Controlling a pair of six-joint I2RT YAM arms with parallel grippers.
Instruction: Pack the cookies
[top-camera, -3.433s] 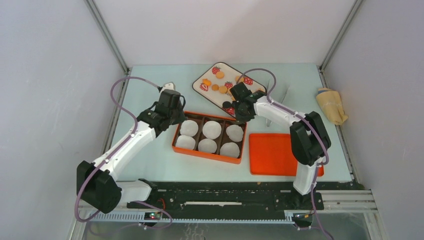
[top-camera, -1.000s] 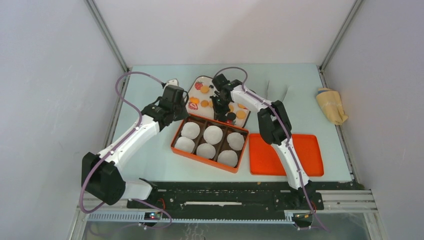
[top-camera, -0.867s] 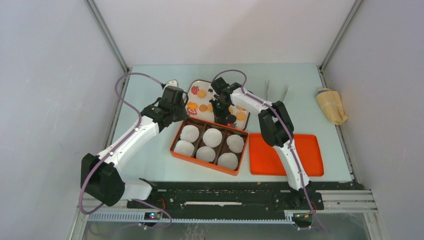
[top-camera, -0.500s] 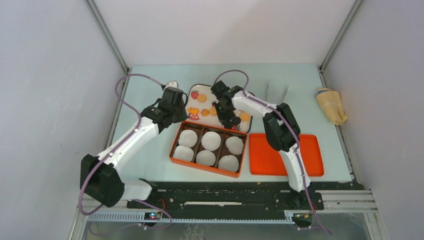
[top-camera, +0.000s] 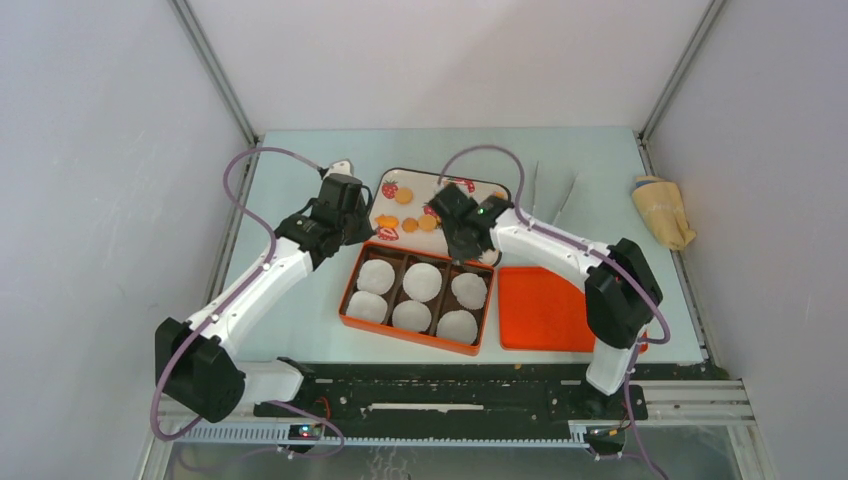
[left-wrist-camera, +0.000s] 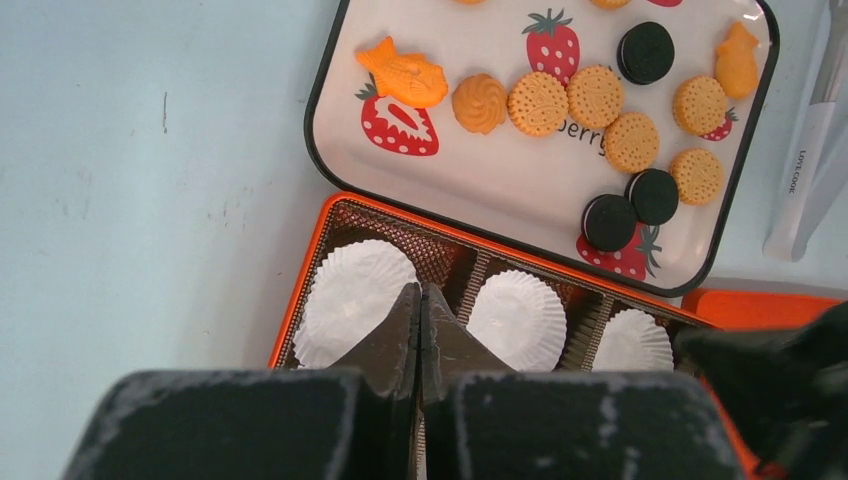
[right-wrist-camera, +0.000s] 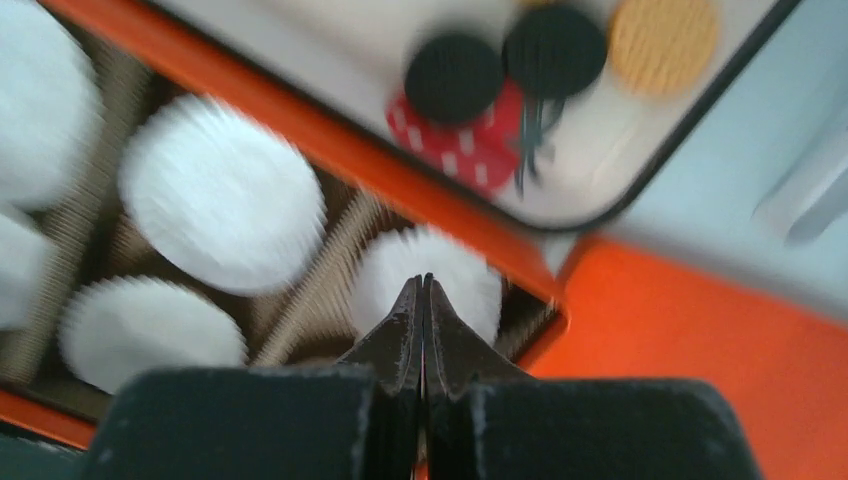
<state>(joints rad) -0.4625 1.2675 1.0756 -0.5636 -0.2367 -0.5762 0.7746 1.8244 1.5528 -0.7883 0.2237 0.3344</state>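
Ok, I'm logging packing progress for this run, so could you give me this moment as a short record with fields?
cookies: golden and black, all on the strawberry tray
box: orange, six white paper cups, none holding a cookie
lid: orange, lying right of the box
left end effector: shut, empty, over the box's left end
right end effector: shut, empty, over the box's right end by the tray
packed so far: none
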